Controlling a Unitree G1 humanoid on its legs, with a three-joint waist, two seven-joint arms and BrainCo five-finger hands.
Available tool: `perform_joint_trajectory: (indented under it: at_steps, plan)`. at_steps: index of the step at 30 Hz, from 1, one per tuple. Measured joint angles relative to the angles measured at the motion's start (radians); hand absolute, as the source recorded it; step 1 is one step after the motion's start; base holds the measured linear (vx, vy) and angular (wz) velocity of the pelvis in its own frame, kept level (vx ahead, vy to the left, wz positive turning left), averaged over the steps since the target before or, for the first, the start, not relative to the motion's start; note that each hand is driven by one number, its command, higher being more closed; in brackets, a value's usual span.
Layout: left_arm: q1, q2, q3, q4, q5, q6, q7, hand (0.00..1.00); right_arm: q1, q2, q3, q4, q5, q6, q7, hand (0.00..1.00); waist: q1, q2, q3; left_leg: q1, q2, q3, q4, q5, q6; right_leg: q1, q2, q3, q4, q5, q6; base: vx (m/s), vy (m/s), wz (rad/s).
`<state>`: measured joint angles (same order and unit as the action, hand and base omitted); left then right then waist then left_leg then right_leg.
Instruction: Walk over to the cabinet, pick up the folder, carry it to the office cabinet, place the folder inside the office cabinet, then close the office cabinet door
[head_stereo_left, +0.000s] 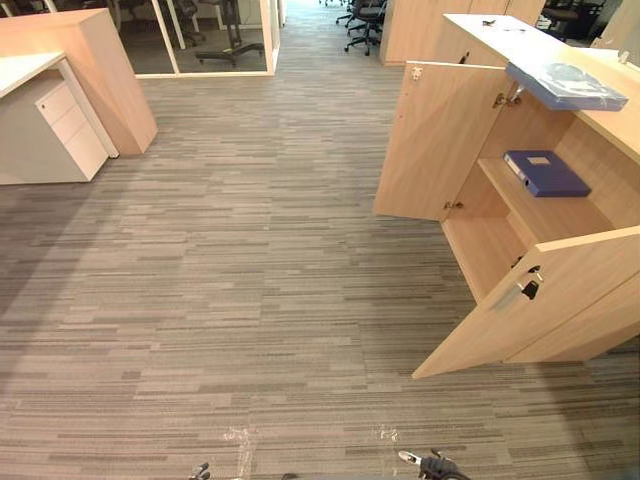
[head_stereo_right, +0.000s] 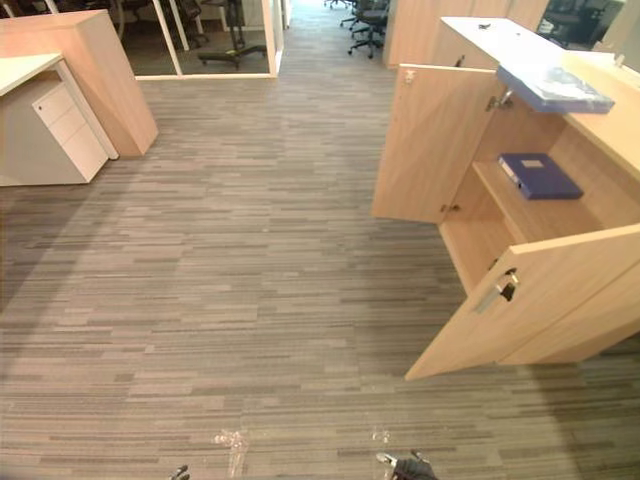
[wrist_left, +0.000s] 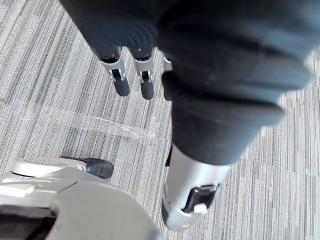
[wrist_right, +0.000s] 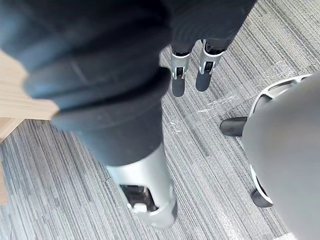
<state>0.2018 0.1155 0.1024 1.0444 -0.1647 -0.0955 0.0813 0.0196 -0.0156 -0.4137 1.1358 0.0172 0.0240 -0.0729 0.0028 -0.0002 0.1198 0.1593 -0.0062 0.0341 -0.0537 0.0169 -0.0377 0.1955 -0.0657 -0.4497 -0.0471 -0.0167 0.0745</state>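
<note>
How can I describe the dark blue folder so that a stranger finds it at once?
Look at the light wooden cabinet on the right, with both doors open. On its inner shelf the dark blue folder lies flat. Unlike the pale blue packet overhanging the cabinet top, it is dark with a white label.

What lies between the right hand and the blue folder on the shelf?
Left eye view: a strip of carpet, then the near open cabinet door, between the right hand and the blue folder.

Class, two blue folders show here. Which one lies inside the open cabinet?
The darker blue folder with a pale label, lying flat on the inner shelf. The paler folder lies on the cabinet top, overhanging its edge.
</note>
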Motion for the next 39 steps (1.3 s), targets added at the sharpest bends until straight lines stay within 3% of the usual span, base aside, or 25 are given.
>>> perform_joint_trajectory:
  at_steps: [8,10,13,14,16,19,20,21,22,26,27,30,32,34,35,36,38,39]
  plan:
    - [0.007,0.009,-0.002,-0.032,0.012,0.001,-0.001,0.00,-0.012,0.007,-0.039,0.018,0.000,0.007,-0.001,0.00,-0.002,-0.017,0.014,-0.024,-0.016,-0.023,0.012,0.001,-0.003,0.005,-0.016,-0.044,0.004,-0.002,-0.002,0.02,0.004,0.13]
    - [0.004,0.016,-0.002,-0.063,0.011,0.001,-0.001,0.00,-0.028,0.008,-0.046,0.036,0.000,0.007,-0.002,0.00,-0.010,-0.024,0.034,-0.098,-0.023,-0.012,0.155,-0.057,-0.016,-0.001,-0.033,-0.072,0.028,-0.017,-0.011,-0.02,0.012,0.37]
    - [0.005,0.015,-0.004,-0.125,0.005,0.001,-0.002,0.00,-0.048,0.001,-0.065,0.040,0.000,0.014,-0.008,0.00,0.005,-0.023,0.076,-0.233,-0.009,0.098,0.458,-0.114,-0.069,0.016,-0.057,-0.081,0.047,-0.042,-0.030,-0.08,0.057,0.20]
    - [0.014,0.003,-0.004,-0.165,-0.009,-0.001,-0.001,0.00,-0.047,-0.018,-0.060,0.040,0.000,0.015,-0.010,0.00,0.016,-0.015,0.087,-0.317,0.021,0.163,0.631,-0.137,-0.065,0.025,-0.070,-0.076,0.059,-0.046,-0.028,-0.01,0.063,-0.02]
    - [0.032,-0.004,-0.002,-0.187,-0.015,-0.002,0.000,0.00,-0.044,-0.046,-0.026,0.040,0.000,0.016,-0.012,0.00,0.011,0.000,0.090,-0.361,0.080,0.200,0.680,-0.211,-0.029,0.035,-0.080,-0.061,0.067,-0.055,-0.016,0.01,0.127,-0.09]
    - [0.038,-0.005,0.008,-0.191,-0.039,-0.003,-0.001,0.00,-0.028,-0.065,0.000,0.036,0.002,0.007,-0.012,0.00,0.010,-0.001,0.090,-0.394,0.143,0.194,0.547,-0.206,-0.036,0.029,-0.127,-0.031,0.085,-0.059,0.025,0.11,0.268,-0.28]
    - [0.042,-0.012,0.019,-0.190,-0.041,-0.001,-0.001,0.00,-0.015,-0.075,0.013,0.035,0.002,-0.003,-0.009,0.00,0.008,0.002,0.088,-0.370,0.160,0.182,0.405,-0.171,-0.049,0.031,-0.152,-0.010,0.089,-0.062,0.058,0.21,0.391,-0.36]
    - [0.052,-0.021,0.027,-0.187,-0.042,0.002,0.000,0.00,0.004,-0.084,0.022,0.035,0.002,-0.006,-0.009,0.00,0.006,0.011,0.081,-0.335,0.164,0.223,0.322,-0.029,-0.050,0.041,-0.168,-0.002,0.080,-0.056,0.089,0.23,0.394,-0.34]
    - [0.052,-0.022,0.034,-0.186,-0.042,0.003,0.001,0.00,0.012,-0.079,0.022,0.037,0.002,-0.006,-0.009,0.00,0.002,0.014,0.081,-0.322,0.153,0.250,0.294,0.013,-0.015,0.046,-0.179,-0.002,0.068,-0.050,0.094,0.26,0.348,-0.31]
    - [0.043,-0.030,0.081,-0.186,-0.051,0.004,0.007,0.00,0.015,-0.052,0.018,0.038,0.002,-0.006,-0.007,0.00,0.008,-0.013,0.077,-0.308,0.104,0.330,0.327,-0.068,0.028,0.039,-0.201,-0.018,0.077,-0.011,0.079,0.27,0.182,-0.45]
    - [0.046,-0.033,0.098,-0.185,-0.055,0.004,0.008,0.00,0.010,-0.049,0.020,0.035,0.001,-0.007,-0.006,0.00,0.013,-0.009,0.071,-0.299,0.095,0.348,0.355,-0.090,0.042,0.049,-0.217,-0.008,0.048,0.017,0.100,0.24,0.137,-0.60]
    - [0.045,-0.035,0.107,-0.182,-0.077,0.000,0.010,0.00,0.010,-0.044,0.021,0.036,-0.001,-0.006,0.005,0.00,0.013,-0.016,0.041,-0.285,0.060,0.361,0.357,-0.106,0.056,0.058,-0.252,-0.006,0.016,0.041,0.109,0.25,0.149,-0.37]
    - [0.048,-0.047,0.116,-0.166,-0.086,0.000,0.010,0.00,0.012,-0.043,0.020,0.036,-0.001,-0.006,0.008,0.00,0.018,-0.006,0.030,-0.230,0.025,0.366,0.308,-0.121,0.059,0.051,-0.292,0.012,0.056,0.044,0.107,0.21,0.142,-0.48]
    - [0.054,-0.075,0.118,-0.161,-0.086,0.000,0.010,0.00,0.021,-0.074,0.010,0.035,-0.003,-0.005,0.017,0.00,0.016,0.024,0.011,-0.165,-0.017,0.368,0.221,-0.128,0.058,-0.013,-0.350,0.017,0.219,0.042,0.104,0.17,0.201,-0.29]
    - [0.057,-0.082,0.111,-0.163,-0.085,-0.001,0.009,0.00,0.025,-0.090,-0.002,0.032,-0.003,-0.005,0.022,0.00,0.014,0.038,0.003,-0.130,-0.037,0.367,0.181,-0.129,0.058,-0.057,-0.394,0.006,0.351,0.024,0.071,0.13,0.260,0.04]
    - [0.055,-0.084,0.100,-0.165,-0.085,-0.002,0.007,0.00,0.035,-0.105,-0.004,-0.011,-0.007,-0.018,0.019,0.00,0.005,0.042,0.005,-0.083,-0.068,0.363,0.156,-0.137,0.075,-0.125,-0.486,-0.026,0.603,-0.009,-0.042,0.10,0.239,0.18]
    - [0.058,-0.070,0.091,-0.162,-0.084,0.000,0.004,0.00,0.043,-0.121,0.004,-0.041,-0.009,-0.021,0.021,0.00,-0.013,0.022,0.014,-0.024,-0.090,0.345,0.152,-0.152,0.097,-0.212,-0.575,-0.073,0.956,-0.008,-0.146,0.11,0.140,0.32]
    - [0.055,-0.067,0.079,-0.162,-0.083,0.001,0.004,0.00,0.040,-0.121,0.006,-0.039,-0.007,-0.021,0.021,0.00,-0.013,0.029,0.012,0.012,-0.087,0.338,0.141,-0.153,0.099,-0.245,-0.562,-0.099,1.044,-0.029,-0.122,0.14,0.023,0.25]
